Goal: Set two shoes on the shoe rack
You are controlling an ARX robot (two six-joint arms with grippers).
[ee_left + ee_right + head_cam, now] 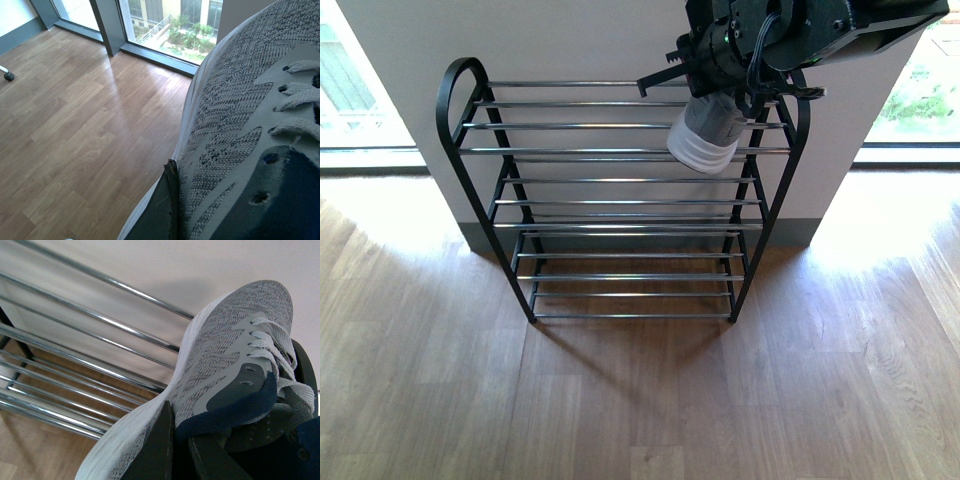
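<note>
One sneaker (705,135) clamped in right end effector (182,452).

Wood floor (640,400) from 3 through 6 to 9 o'clock. White wall (570,40) at 12. Window (350,90) at 9, another window (920,100) at 3. Caster (7,76) on floor.

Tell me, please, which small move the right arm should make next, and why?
Probably lower the sneaker onto the top tier of the rack: the right fingers hold it tilted, heel down, above its right end, and that tier looks bare.
</note>
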